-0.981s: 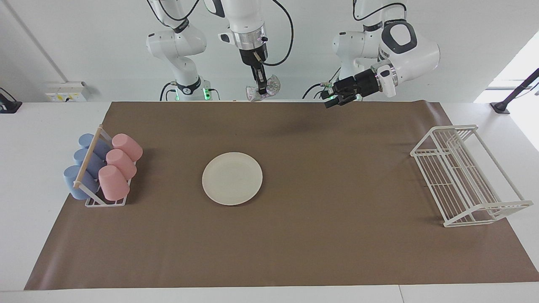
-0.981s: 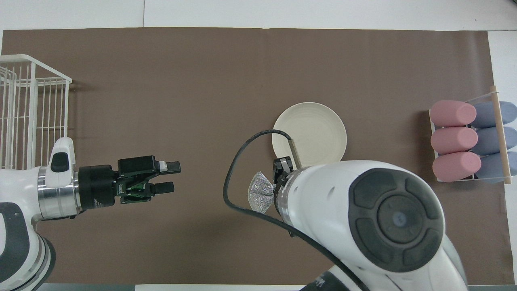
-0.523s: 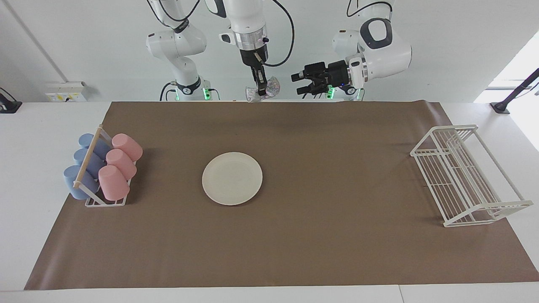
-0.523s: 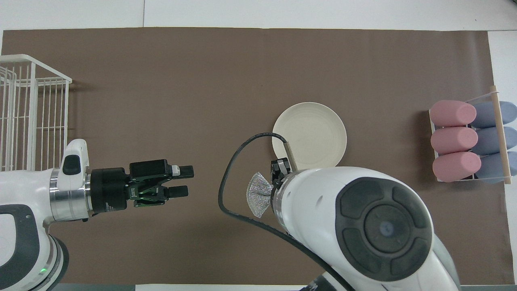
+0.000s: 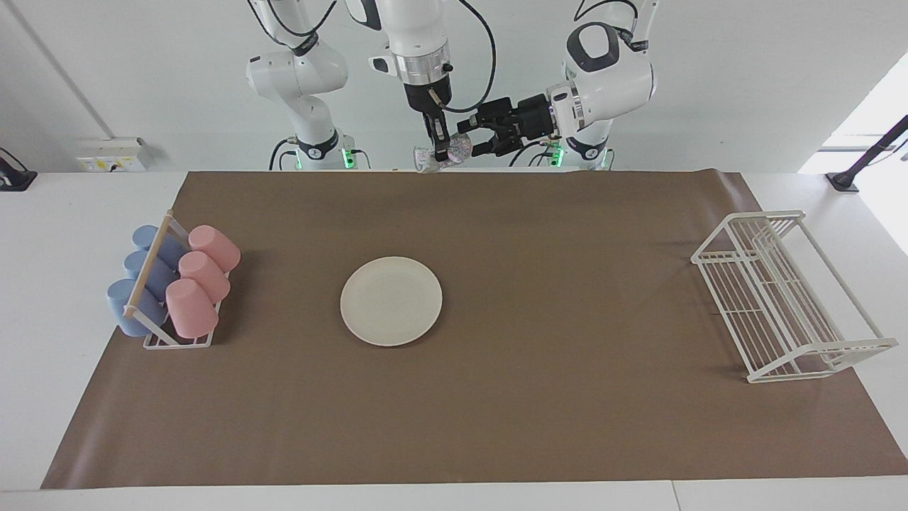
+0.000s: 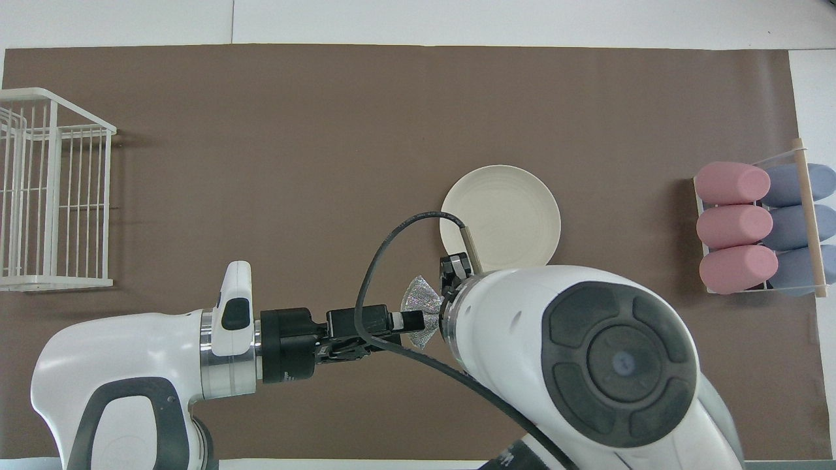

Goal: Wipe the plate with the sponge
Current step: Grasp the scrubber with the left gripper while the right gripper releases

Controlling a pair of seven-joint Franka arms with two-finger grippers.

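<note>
The right gripper (image 5: 440,150) hangs high over the robots' edge of the brown mat (image 5: 539,397), its fingers pointing down and clamped on the sponge (image 5: 454,149), a small silvery wad that bulges out sideways from between them toward the left arm's end of the table. The left gripper (image 5: 474,138) comes in level from that side, fingers spread apart, with the free end of the sponge right at their tips, seemingly between them; whether they touch it cannot be told. In the overhead view the same meeting shows: the sponge (image 6: 421,308) sits between the left gripper (image 6: 410,321) and the right wrist. This looks like a handover in the air, and it turns on that one line: the sponge lies straight ahead of the left fingers, along their reach, so closing where they stand should catch it. The plate (image 5: 391,301) lies flat on the mat, below the fingers and farther out from the robots, somewhat toward the right arm's end, untouched; the right arm is the nearer one to it. Counted: one plate, one sponge, one white wire rack (image 5: 787,294) at the left arm's end, and a cup holder (image 5: 167,333) at the right arm's end carrying three pink cups (image 5: 202,277) and three blue cups (image 5: 142,273).
</note>
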